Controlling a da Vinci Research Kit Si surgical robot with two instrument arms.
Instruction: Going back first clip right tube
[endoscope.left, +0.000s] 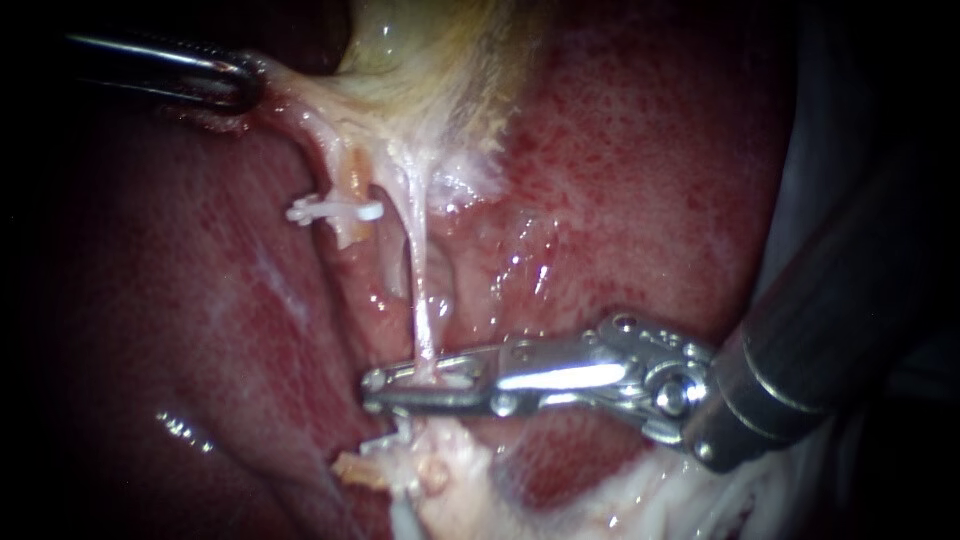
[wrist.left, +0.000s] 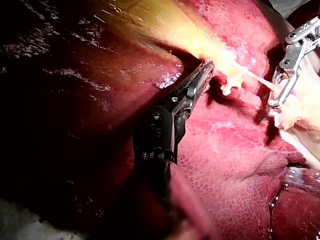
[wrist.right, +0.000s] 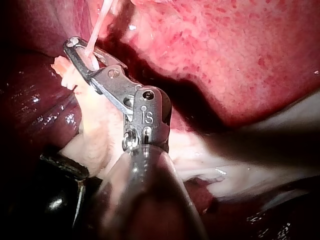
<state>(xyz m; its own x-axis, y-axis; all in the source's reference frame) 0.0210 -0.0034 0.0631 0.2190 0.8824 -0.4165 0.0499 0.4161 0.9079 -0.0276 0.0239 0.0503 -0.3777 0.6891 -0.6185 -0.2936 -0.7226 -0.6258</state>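
Two instruments attend the right tube (endoscope.left: 420, 290), which is stretched taut. The right instrument (endoscope.left: 375, 390) has its jaws closed around the tube's lower end, and the left instrument (endoscope.left: 250, 80) is clamped on the gallbladder (endoscope.left: 420, 60) above the tube. A skewed withdrawal could catch a jaw on the tube and tear it.

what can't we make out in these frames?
- Endoscope view: the right instrument hides the tube where they cross, so nothing there can be checked.
- Endoscope view: the left instrument, gripping the gallbladder, is shadowed, and its shaft is lost in the dark.
- Right wrist view: a dark blurred shape crosses the liver; it is unidentifiable.
- Left wrist view: the clip is too small to judge closure.
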